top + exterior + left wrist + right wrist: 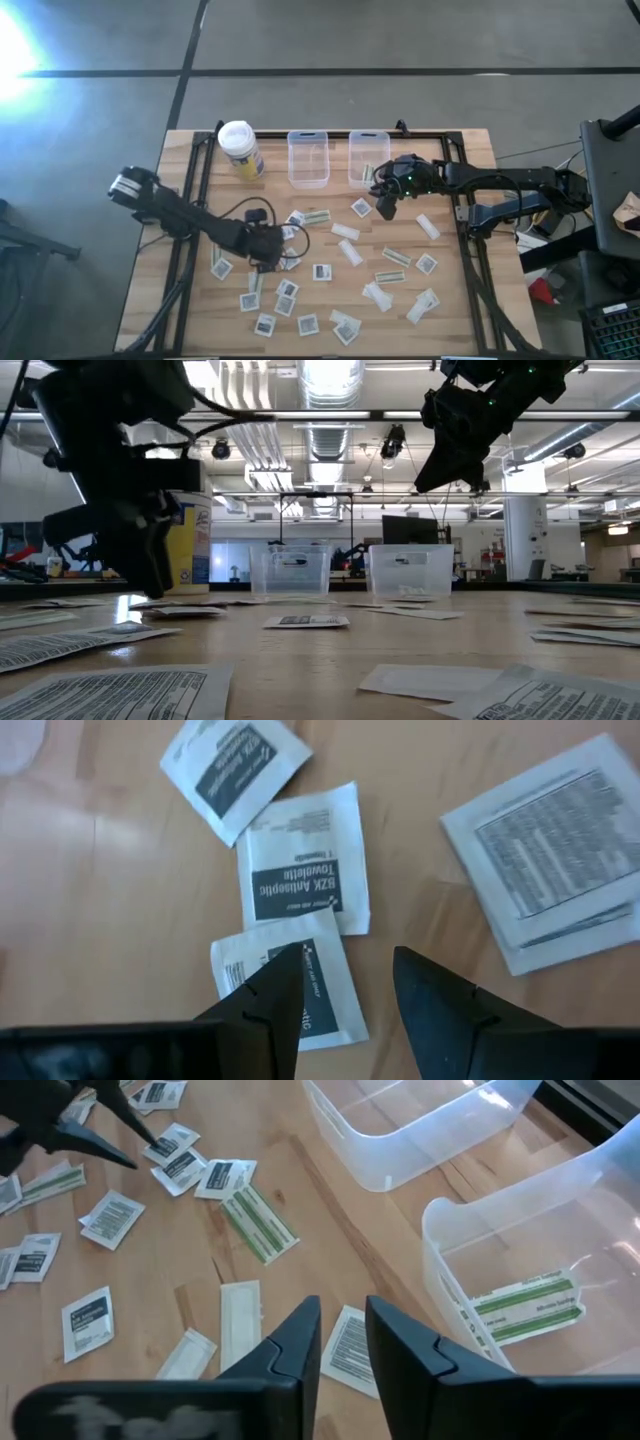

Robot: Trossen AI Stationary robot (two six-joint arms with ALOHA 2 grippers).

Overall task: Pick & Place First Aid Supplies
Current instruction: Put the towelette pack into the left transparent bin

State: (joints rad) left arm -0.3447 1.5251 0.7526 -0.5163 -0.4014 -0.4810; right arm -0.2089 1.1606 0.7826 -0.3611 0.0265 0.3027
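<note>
Supplies point(322, 272) strewn over the near half of the pale wooden counter point(390, 330): small flat white packets, some square with a dark printed patch, some narrow strips in white or green. None stacked neatly; a few overlapping.

Just past the nearest row, left pincer point(348, 955) low over a cluster, dark fingers spread, nothing between them. Directly beneath it, square white towelette packet with a dark label point(240, 970), flat on the wood, lying more under one finger than centred in the gap. Edges turned slightly off the line between the fingers; being square, offers no long axis worth choosing. Next to it, touching or barely overlapping, second square packet of the same print point(300, 860). Probably calls for a small sideways shift before closing, so as to take one packet and not two.

Farther back, right pincer point(343, 1315) raised above the counter just in front of the right-hand clear rectangular plastic bin point(440, 1230), fingers a narrow gap apart and empty. Inside that bin, one green-striped strip packet point(525, 1305) flat on the floor. Looks like a drop already made there.

At the back edge, second clear plastic bin point(308, 135) beside the first, and yellow cylindrical container with a white lid point(243, 155) well to its left.

Left arm plainly the nearer for the towelette packet; right arm well apart from it.
</note>
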